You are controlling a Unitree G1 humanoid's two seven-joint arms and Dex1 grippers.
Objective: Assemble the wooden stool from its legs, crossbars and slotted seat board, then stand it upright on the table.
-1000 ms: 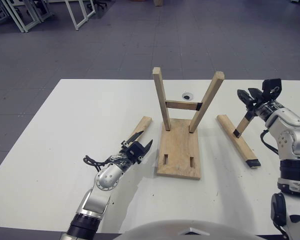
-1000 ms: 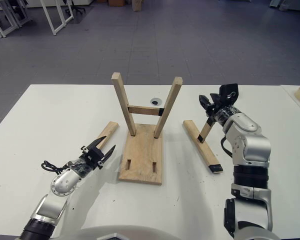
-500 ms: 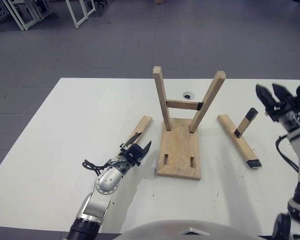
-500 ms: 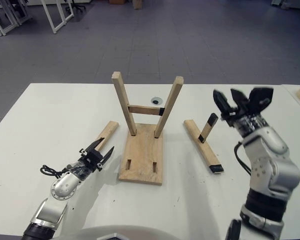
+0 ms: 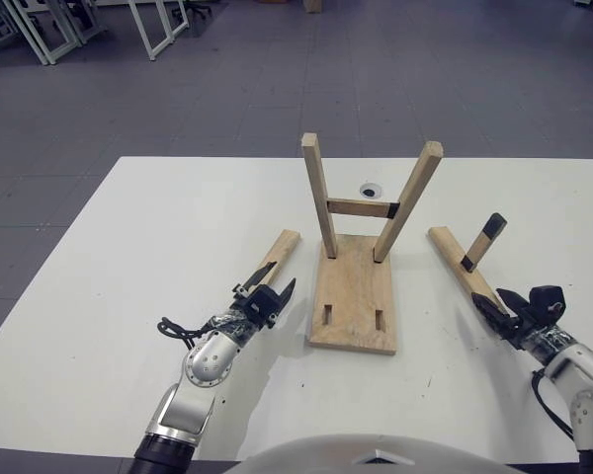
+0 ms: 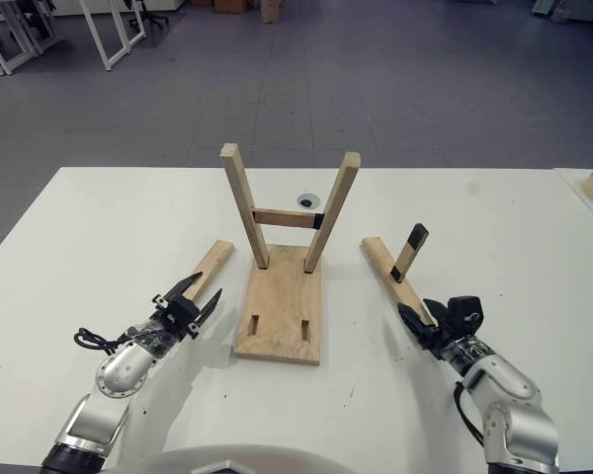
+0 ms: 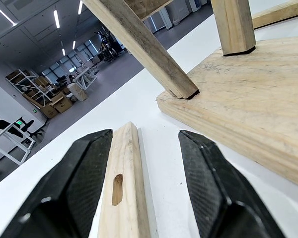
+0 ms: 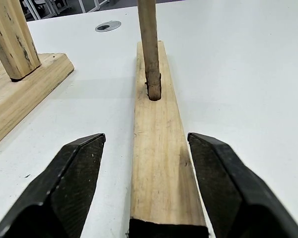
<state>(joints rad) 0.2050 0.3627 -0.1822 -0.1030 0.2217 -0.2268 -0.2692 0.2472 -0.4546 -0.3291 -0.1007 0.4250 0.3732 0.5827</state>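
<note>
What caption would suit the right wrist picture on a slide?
Open right hand straddles the end of a loose leg lying on the table, a crossbar socketed in it.

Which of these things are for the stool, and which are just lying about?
For the stool: seat board, two fitted legs, their crossbar, loose left leg, loose right leg, its crossbar.
Just about: cable hole, desk frames behind.

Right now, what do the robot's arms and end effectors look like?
The left arm and right arm are shiny silver-grey with smooth, rounded shells. The left end effector and right end effector are black, each with two pointed, wedge-shaped fingers that have a fine bumpy texture. A thin black cable loops out beside the left wrist.
</note>
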